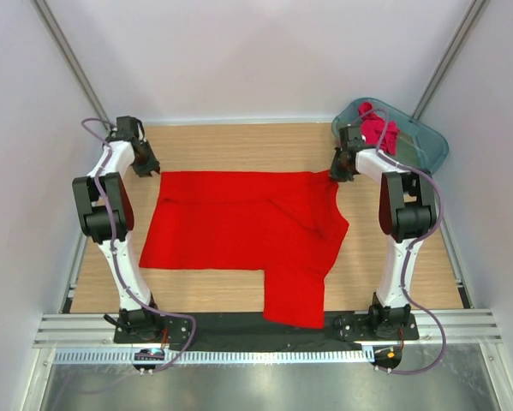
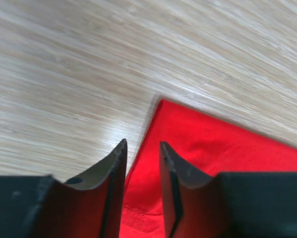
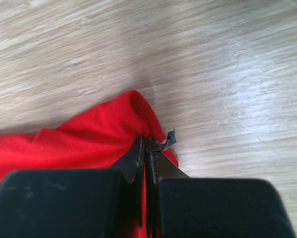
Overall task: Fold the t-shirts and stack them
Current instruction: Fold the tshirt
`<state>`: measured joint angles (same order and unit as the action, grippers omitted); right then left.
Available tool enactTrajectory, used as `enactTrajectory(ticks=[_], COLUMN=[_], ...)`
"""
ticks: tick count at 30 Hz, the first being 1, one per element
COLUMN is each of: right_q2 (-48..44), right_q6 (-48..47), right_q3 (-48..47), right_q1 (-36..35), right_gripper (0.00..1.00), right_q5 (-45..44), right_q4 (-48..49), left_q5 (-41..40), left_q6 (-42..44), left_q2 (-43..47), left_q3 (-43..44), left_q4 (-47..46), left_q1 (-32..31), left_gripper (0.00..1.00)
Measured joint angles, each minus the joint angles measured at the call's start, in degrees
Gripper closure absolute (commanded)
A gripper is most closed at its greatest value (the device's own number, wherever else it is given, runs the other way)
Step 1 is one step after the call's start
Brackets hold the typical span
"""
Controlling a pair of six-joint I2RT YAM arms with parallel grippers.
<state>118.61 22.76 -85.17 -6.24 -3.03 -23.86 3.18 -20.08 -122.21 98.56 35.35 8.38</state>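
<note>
The bright red t-shirt [image 1: 239,223] lies spread on the wooden table [image 1: 239,145], its front right sleeve sticking out toward the near edge. My left gripper [image 1: 149,167] is at the shirt's far left corner. In the left wrist view it [image 2: 142,144] is open, with its jaws standing apart over the edge of the red cloth [image 2: 212,144]. My right gripper [image 1: 337,171] is at the far right corner. In the right wrist view it [image 3: 146,141] is shut on a bunched corner of the red shirt [image 3: 89,139]. The crimson-pink t-shirt [image 1: 378,128] lies crumpled in the teal tub [image 1: 427,141].
The teal tub stands at the far right corner of the table, just behind my right arm. White walls close in the table on three sides. A black strip and a metal rail [image 1: 256,330] run along the near edge by the arm bases.
</note>
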Motion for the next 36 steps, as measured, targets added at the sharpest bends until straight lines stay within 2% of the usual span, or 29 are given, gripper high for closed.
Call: enactTrajectory(ticks=[3, 5, 7, 11, 15, 18, 19, 22, 23, 26, 27, 29, 30, 32, 36], right_q2=[1.01, 1.03, 1.05, 1.05, 1.33, 1.66, 1.79, 2.21, 2.34, 2.80, 2.80, 2.56, 2.23, 1.16, -3.93], right_q6=[-0.33, -0.57, -0.76, -1.18, -1.18, -1.16, -1.16, -1.07, -1.03, -0.74, -0.46, 0.26, 0.44, 0.72, 1.27], right_q3=[-0.98, -1.60, -2.12, -2.95, -3.48, -3.72, -3.82, -4.79, -5.29, -7.37, -8.07, -9.01, -9.01, -8.66, -5.64], right_q1=[0.11, 0.13, 0.13, 0.13, 0.15, 0.15, 0.15, 0.15, 0.15, 0.15, 0.15, 0.15, 0.15, 0.13, 0.13], right_gripper=[0.99, 0.95, 0.93, 0.92, 0.92, 0.90, 0.89, 0.81, 0.74, 0.67, 0.59, 0.51, 0.42, 0.40, 0.42], right_q5=[0.35, 0.46, 0.57, 0.83, 1.40, 1.73, 1.81, 2.08, 2.10, 1.99, 1.77, 1.07, 0.48, -0.44, -1.18], right_q4=[0.00, -0.09, -0.26, -0.46, -0.68, -0.74, -0.83, -1.60, -1.97, -4.11, -5.11, -6.69, -7.37, -9.11, -10.67], left_q5=[-0.57, -0.70, -0.70, -0.37, 0.33, 0.44, 0.09, -1.05, -1.70, -2.99, -3.15, -3.34, -3.34, -2.78, -0.61], left_q6=[-0.13, -0.17, -0.17, -0.22, -0.39, -0.98, -1.31, -3.56, -4.26, -7.52, -8.39, -10.32, -11.13, -12.55, -14.21], left_q2=[-0.42, -0.39, -0.37, 0.02, 0.68, 1.51, 2.36, 5.53, 6.62, 10.80, 12.17, 15.78, 17.42, 20.28, 24.52], left_q3=[-0.24, -1.03, -2.34, -6.56, -7.02, -8.57, -9.84, -13.49, -14.29, -16.04, -16.46, -17.27, -17.55, -18.34, -23.28], left_q4=[0.28, 0.11, -0.04, -0.39, -0.55, -1.05, -1.46, -0.68, -0.46, 0.00, 0.17, 0.46, 0.66, 0.57, -0.26], left_q1=[0.22, 0.28, 0.28, 0.28, 0.31, 0.31, 0.31, 0.31, 0.31, 0.31, 0.31, 0.31, 0.31, 0.31, 0.28], left_gripper=[0.62, 0.61, 0.65, 0.65, 0.67, 0.59, 0.54, 0.53, 0.52, 0.50, 0.50, 0.50, 0.50, 0.52, 0.56])
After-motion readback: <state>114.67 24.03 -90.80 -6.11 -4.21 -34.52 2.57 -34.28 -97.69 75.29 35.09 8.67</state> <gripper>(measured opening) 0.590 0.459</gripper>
